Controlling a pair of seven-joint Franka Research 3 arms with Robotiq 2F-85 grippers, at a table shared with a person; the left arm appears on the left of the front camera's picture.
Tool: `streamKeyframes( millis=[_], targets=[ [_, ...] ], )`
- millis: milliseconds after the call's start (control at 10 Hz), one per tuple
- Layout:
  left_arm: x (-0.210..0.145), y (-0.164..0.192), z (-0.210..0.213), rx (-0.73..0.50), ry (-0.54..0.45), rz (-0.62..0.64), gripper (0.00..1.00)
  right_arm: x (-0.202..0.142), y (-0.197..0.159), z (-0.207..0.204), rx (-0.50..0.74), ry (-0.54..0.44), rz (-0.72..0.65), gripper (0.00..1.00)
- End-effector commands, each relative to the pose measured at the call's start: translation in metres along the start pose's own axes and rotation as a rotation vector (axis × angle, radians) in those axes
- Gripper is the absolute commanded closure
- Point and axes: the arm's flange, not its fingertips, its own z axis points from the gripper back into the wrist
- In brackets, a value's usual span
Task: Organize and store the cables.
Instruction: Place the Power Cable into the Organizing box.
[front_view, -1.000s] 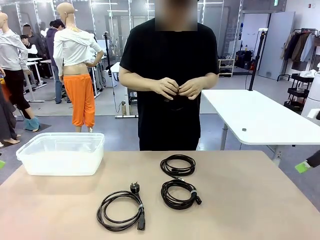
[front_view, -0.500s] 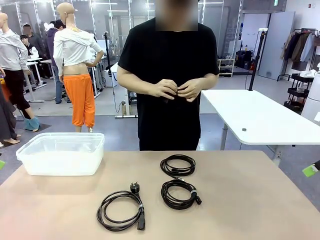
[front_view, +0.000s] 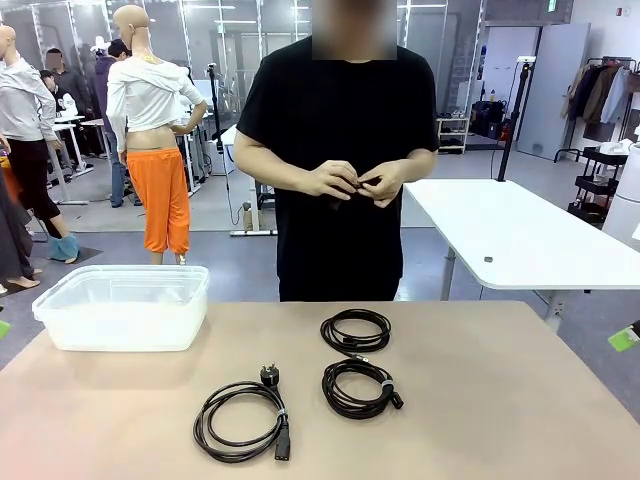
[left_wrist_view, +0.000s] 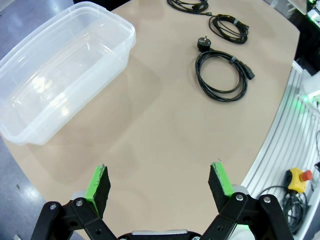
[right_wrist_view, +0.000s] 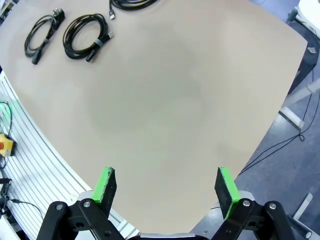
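Front view, contents:
- Surface (front_view: 500, 400): tan top across the lower half of the frame
- Container (front_view: 125, 320): clear plastic, rectangular, open-topped; left of the frame, on the far part of the surface
- Far cable (front_view: 355, 316): black, small round coil lying flat at centre frame
- Middle cable (front_view: 384, 386): black round coil bound by a pale tie; just below the far cable in the frame, near it but apart
- Large cable (front_view: 279, 412): black, wider coil with a round plug at its top and a block connector at its lower right, also tied; lower left of centre, well apart from the container
- Person: black T-shirt, standing behind the far edge at top centre; person's hands (front_view: 330, 178) together at chest height, fingers meeting on something small and dark that cannot be told apart from the shirt

Left wrist view:
- Left tool (left_wrist_view: 159, 175): green pads spread wide with nothing between them, at the bottom of the frame above bare surface
- Container (left_wrist_view: 65, 65) at upper left; large cable (left_wrist_view: 231, 58) at upper right; middle cable (left_wrist_view: 235, 22) above it; far cable cut by the top edge

Right wrist view:
- Right tool (right_wrist_view: 165, 176): pads spread wide and empty, at the bottom of the frame above bare surface near its edge
- Large cable (right_wrist_view: 37, 37) and middle cable (right_wrist_view: 97, 44) side by side at upper left; far cable (right_wrist_view: 131, 4) at the top edge; all well apart from the tool
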Motion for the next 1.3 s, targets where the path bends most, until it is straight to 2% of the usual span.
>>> streamKeyframes(
  millis=[0, 200, 300, 500, 700, 900, 1000, 1100, 1200],
  targets=[
    [0.015, -0.007, -0.013, 0.017, 0.043, 0.022, 0.0, 0.001, 0.0, -0.001, 0.005, -0.011, 0.0, 0.0],
    [0.052, -0.037, -0.037, -0.001, 0.078, 0.022, 0.0, 0.001, 0.0, -0.001, 0.005, -0.011, 0.0, 0.0],
    [0.066, -0.057, -0.049, 0.035, 0.128, -0.003, 0.0, 0.001, 0.0, -0.001, 0.005, -0.011, 0.0, 0.0],
    [0.086, -0.087, -0.069, 0.063, 0.17, 0.028, 0.0, 0.001, 0.0, -0.001, 0.005, -0.011, 0.0, 0.0],
    [0.107, -0.137, -0.098, 0.107, 0.241, 0.024, 0.0, 0.001, 0.0, -0.001, 0.005, -0.011, 0.0, 0.0],
    [0.127, -0.18, -0.138, 0.116, 0.258, 0.006, 0.0, 0.001, 0.0, -0.001, 0.005, -0.011, 0.0, 0.0],
    [0.134, -0.195, -0.155, 0.146, 0.296, 0.063, 0.0, 0.001, 0.0, -0.001, 0.005, -0.011, 0.0, 0.0],
    [0.14, -0.208, -0.169, 0.207, 0.309, 0.053, 0.0, 0.001, 0.0, -0.001, 0.005, -0.011, 0.0, 0.0],
    [0.144, -0.217, -0.181, 0.219, 0.339, 0.045, 0.0, 0.001, 0.0, -0.001, 0.005, -0.011, 0.0, 0.0]
  ],
)
